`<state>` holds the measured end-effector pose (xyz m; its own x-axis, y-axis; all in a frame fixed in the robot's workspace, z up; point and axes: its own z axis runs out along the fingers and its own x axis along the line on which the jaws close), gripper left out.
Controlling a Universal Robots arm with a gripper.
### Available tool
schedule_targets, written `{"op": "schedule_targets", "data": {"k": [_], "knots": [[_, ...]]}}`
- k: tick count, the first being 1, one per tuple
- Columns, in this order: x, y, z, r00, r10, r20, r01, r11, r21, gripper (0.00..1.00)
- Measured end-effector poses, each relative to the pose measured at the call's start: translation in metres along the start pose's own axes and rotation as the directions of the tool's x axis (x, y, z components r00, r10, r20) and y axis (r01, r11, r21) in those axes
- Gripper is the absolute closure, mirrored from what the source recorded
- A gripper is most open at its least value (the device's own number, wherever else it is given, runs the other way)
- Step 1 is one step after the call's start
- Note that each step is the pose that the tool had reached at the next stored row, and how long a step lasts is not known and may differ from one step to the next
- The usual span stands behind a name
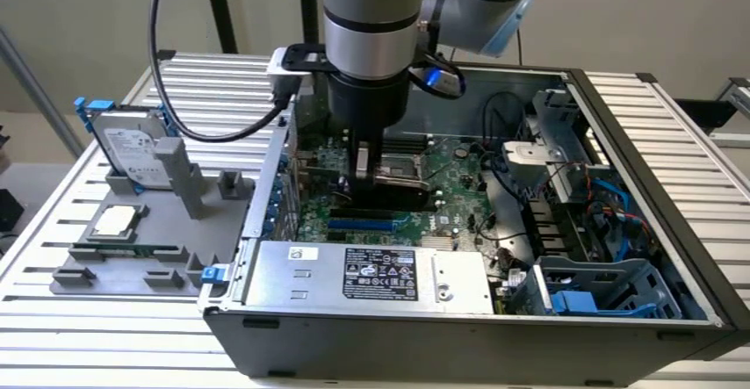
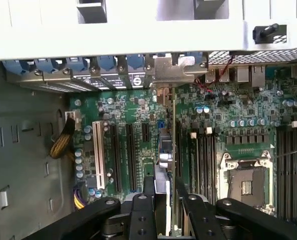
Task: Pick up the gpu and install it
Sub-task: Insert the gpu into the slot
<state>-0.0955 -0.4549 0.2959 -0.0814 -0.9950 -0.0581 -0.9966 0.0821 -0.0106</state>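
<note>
- Exterior view, centre of the frame: shows the gripper (image 1: pixel 372 171) low inside the open computer case (image 1: pixel 656 169), above the green motherboard (image 1: pixel 457 165).
- Holds the gpu (image 1: pixel 399 196) there, seen as a black block just under the gripper and close above a blue slot (image 1: pixel 369 225).
- Wrist view: shows the gripper (image 2: pixel 164 192) narrow, with both black fingers (image 2: pixel 148 187) pressed on the gpu (image 2: pixel 164 150) from two sides.
- Presents the gpu edge-on and upright over the motherboard (image 2: pixel 133 115), in line with the long black slots (image 2: pixel 130 155), with its silver end bracket (image 2: pixel 171 72) at the rear wall of the case beside the blue clips (image 2: pixel 106 64).
- Cannot tell whether the card sits fully down in its slot.
- Exterior view's left: shows a silver hard drive (image 1: pixel 129 147) with blue frame, upright in a grey holder (image 1: pixel 176 178), and near it a small square CPU chip (image 1: pixel 114 220), both outside the case and well apart from the gripper.
- Lower centre of the exterior frame: shows a grey power supply (image 1: pixel 364 275) with a black label, along the near wall of the case.
- Lower right of the same frame: shows a blue plastic cage (image 1: pixel 598 292) inside the case.
- Under everything: shows a white slatted table (image 1: pixel 70 319).
</note>
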Motion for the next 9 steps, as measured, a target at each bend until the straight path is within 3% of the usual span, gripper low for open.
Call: {"op": "schedule_targets", "data": {"k": [9], "knots": [[0.002,0.0007,0.0162,0.9999,-0.004,0.0104,0.004,1.0000,0.0015,1.00]]}}
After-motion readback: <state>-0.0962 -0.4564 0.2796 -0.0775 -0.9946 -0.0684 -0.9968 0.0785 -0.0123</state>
